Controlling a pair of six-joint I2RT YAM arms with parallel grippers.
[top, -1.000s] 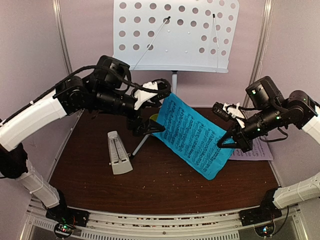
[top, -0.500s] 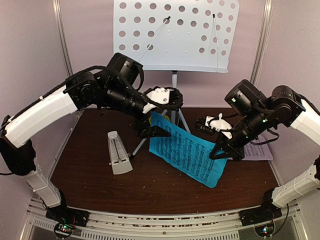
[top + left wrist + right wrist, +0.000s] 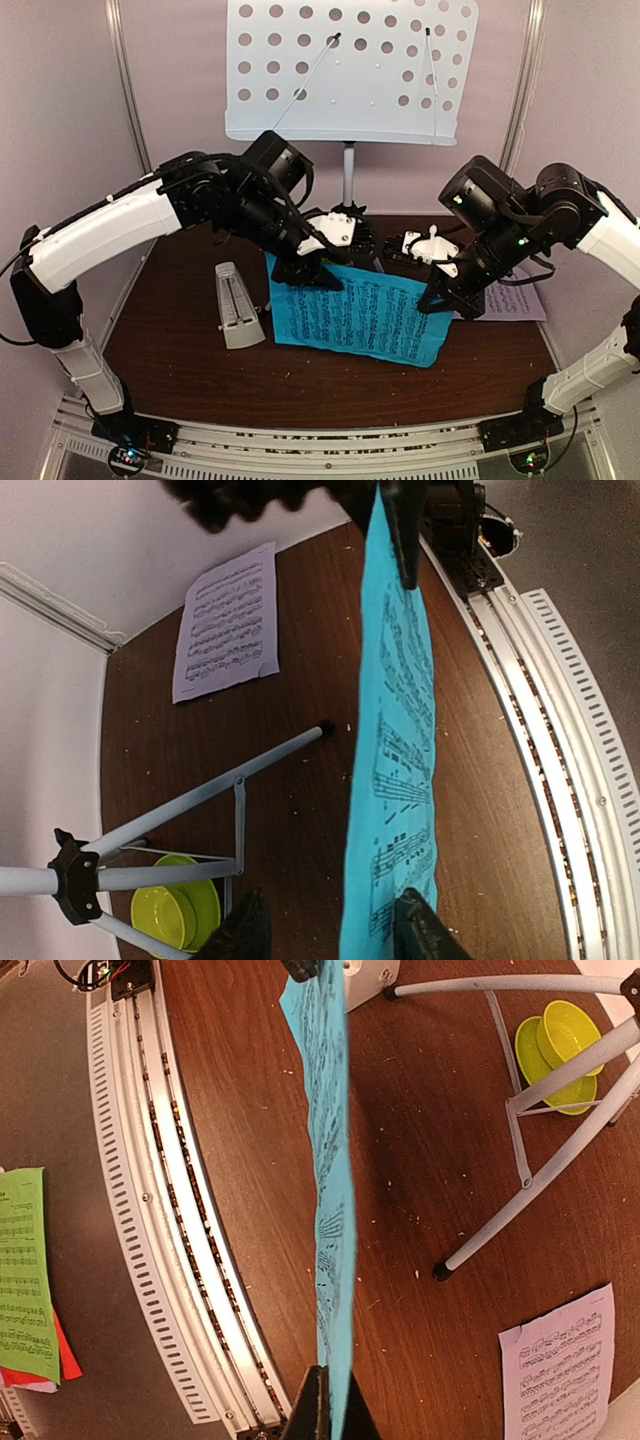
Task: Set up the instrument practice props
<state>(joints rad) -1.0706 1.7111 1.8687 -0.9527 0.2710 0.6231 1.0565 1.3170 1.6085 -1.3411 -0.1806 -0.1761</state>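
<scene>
The blue music sheet hangs on edge above the table, stretched between both grippers. My right gripper is shut on its right end; its closed fingertips pinch the sheet's edge. My left gripper sits at the sheet's upper left corner. Its jaws straddle the sheet with a gap, and the paper lies against the right finger. The pale perforated music stand rises at the back on its silver tripod. The cream metronome stands at the left. The pale pink sheet lies flat at the right.
A lime-green bowl on its saucer sits under the tripod, between its legs. A metal rail runs along the table's near edge. Green and red sheets lie beyond it, off the table.
Both arms swung inward and down, and the blue sheet turned from a steep diagonal to nearly level. The left gripper moved onto its left corner and its jaws narrowed.
</scene>
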